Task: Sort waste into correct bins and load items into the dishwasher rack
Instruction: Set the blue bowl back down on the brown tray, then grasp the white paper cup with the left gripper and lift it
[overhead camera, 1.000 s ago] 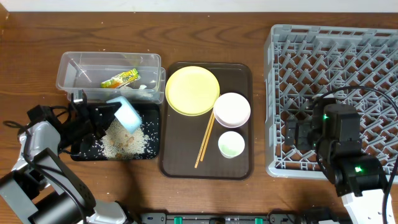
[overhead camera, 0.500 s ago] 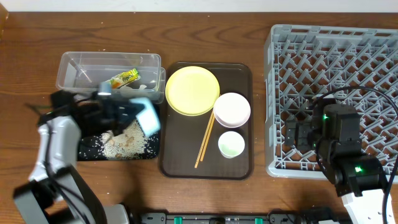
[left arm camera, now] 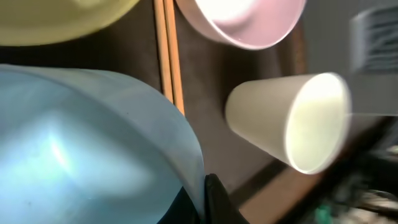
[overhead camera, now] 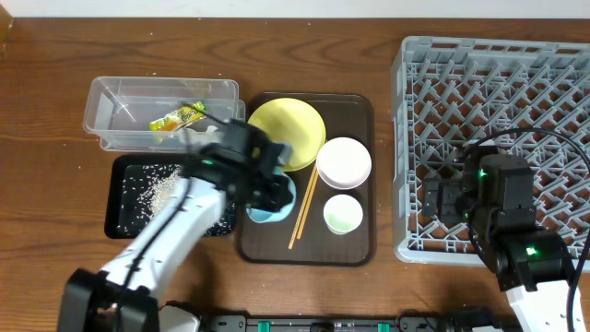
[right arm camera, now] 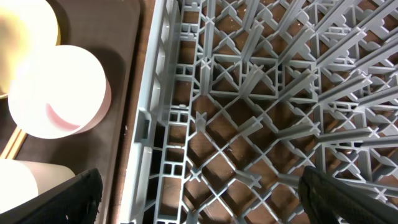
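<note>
My left gripper is shut on the rim of the light blue bowl, holding it over the brown serving tray next to the chopsticks. In the left wrist view the light blue bowl fills the lower left of the frame, with my finger pinching its rim. The yellow plate, white bowl and pale green cup sit on that tray. Rice scraps lie in the black tray. The snack wrapper lies in the clear tub. My right gripper is open over the left edge of the dishwasher rack.
The brown serving tray lies between the bins and the rack. My left arm crosses over the black tray's right end. The right wrist view shows the white bowl just left of the rack wall.
My left arm has swung right, carrying the light blue bowl from above the black tray to the brown tray. The rice stays in the black tray. The right arm has not moved.
</note>
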